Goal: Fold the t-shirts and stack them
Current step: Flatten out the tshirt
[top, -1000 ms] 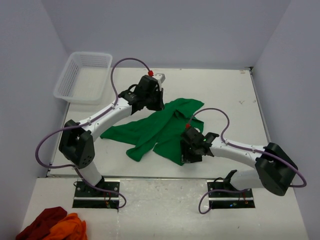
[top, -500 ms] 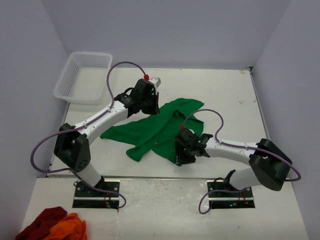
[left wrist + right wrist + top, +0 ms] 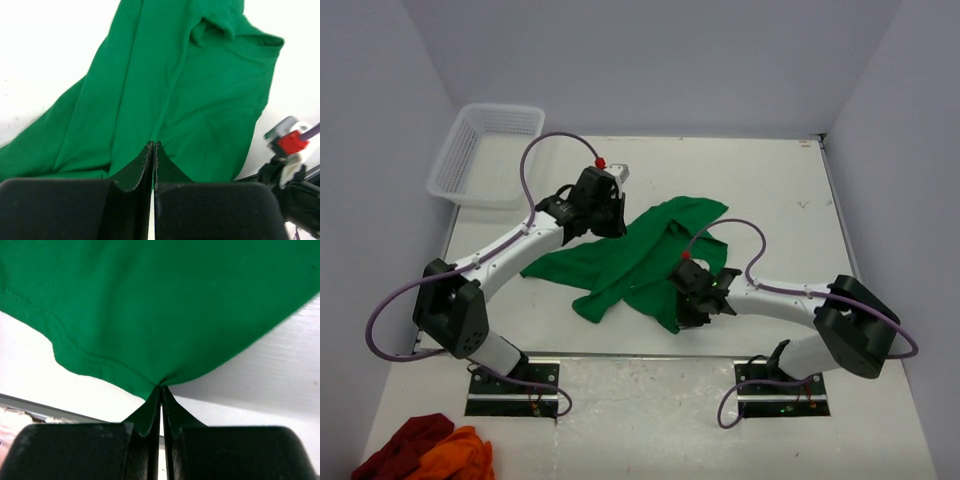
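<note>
plain bright green cotton t-shirt (image 3: 640,255) lies crumpled mid white surface (image 3: 770,180). right fingers (image 3: 100,445) clamped on its near hem. left fingers (image 3: 75,205) clenched, empty, hovering above the shirt.

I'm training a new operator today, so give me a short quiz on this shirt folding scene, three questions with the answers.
1. True or false: the green t-shirt lies inside the basket.
2. What is the right gripper pinching? A) an edge of the t-shirt B) the basket C) nothing
3. Missing word: the left gripper is ___ above the t-shirt.
Key: 1 false; 2 A; 3 shut.
</note>
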